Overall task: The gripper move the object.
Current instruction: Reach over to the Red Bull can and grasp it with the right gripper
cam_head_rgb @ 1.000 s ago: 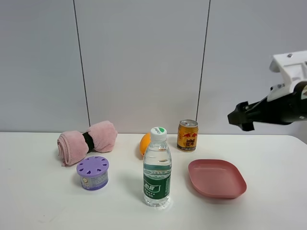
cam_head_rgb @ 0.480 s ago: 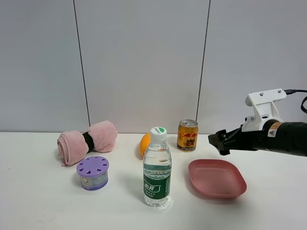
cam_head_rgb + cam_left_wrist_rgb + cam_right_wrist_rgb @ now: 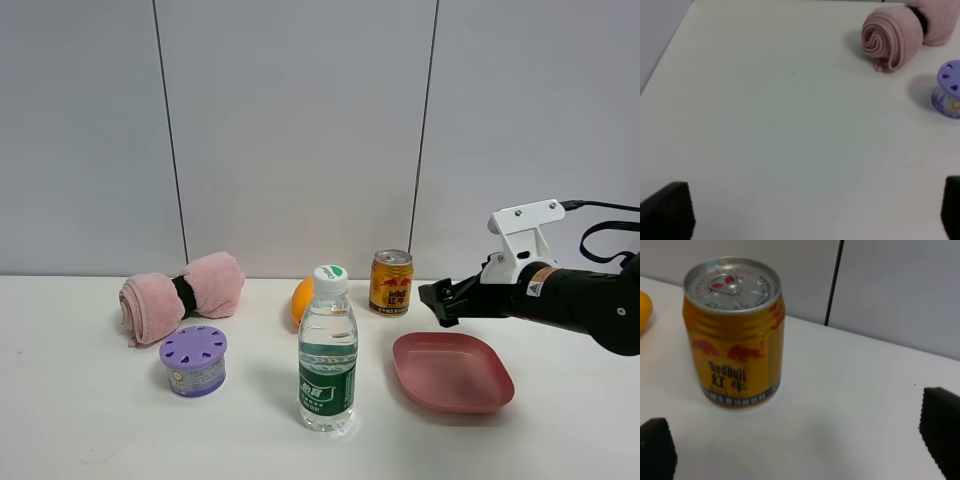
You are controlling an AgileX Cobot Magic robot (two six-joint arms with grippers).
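Can, gold-yellow with a red bull logo, stands upright at the back of the table, just beside an orange and near the pink tray. My right claw hangs near the can, jaws spread wide, touching nothing. My left claw gapes empty above the table.

One drink can, just ahead of the right gripper. One pink plate, just below that gripper. Farther out past its tip: one water bottle, one orange fruit partly hidden behind the bottle, one purple tub, one rolled pink towel. Six items on one tabletop. Grippers: two; the left gripper shows only in its wrist view.
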